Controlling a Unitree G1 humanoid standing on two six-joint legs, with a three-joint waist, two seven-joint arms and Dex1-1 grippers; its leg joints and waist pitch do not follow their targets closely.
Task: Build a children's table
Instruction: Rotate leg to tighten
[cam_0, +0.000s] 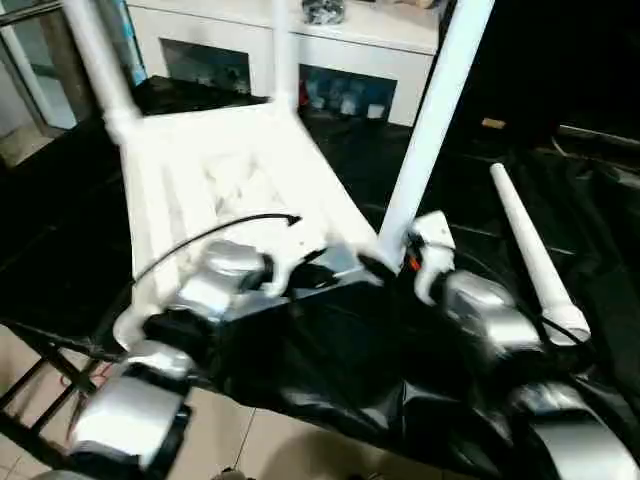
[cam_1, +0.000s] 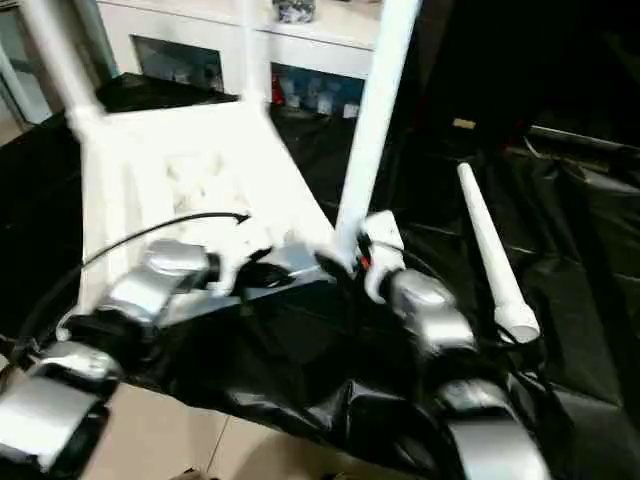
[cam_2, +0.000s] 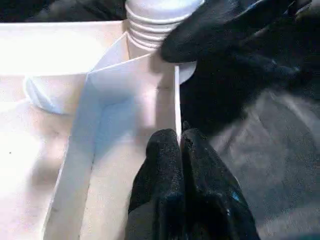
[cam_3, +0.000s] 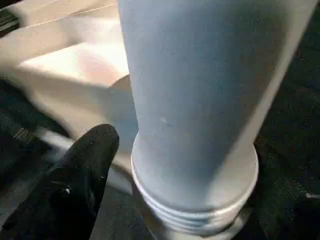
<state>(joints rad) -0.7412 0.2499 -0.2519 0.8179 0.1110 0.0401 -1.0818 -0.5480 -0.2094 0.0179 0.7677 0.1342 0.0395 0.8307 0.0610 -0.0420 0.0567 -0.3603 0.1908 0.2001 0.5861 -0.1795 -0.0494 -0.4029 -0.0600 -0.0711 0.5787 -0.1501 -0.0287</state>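
Silver, rounded forearms (cam_0: 215, 275) with black joints; a thin black cable (cam_0: 205, 235) (left arm); black fingers (cam_2: 185, 180).

white table (cam_0: 300, 170), black sheet (cam_0: 350, 360)

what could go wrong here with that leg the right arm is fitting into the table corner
1. The leg leans rather than standing straight, and its threads still show above the corner socket, so it may cross-thread or jam.
2. The left pincer pinches only the thin rim of the upside-down table top; a hard twist by the right pincer might slide the top on the black sheet.
3. The loose leg could get knocked and roll away.
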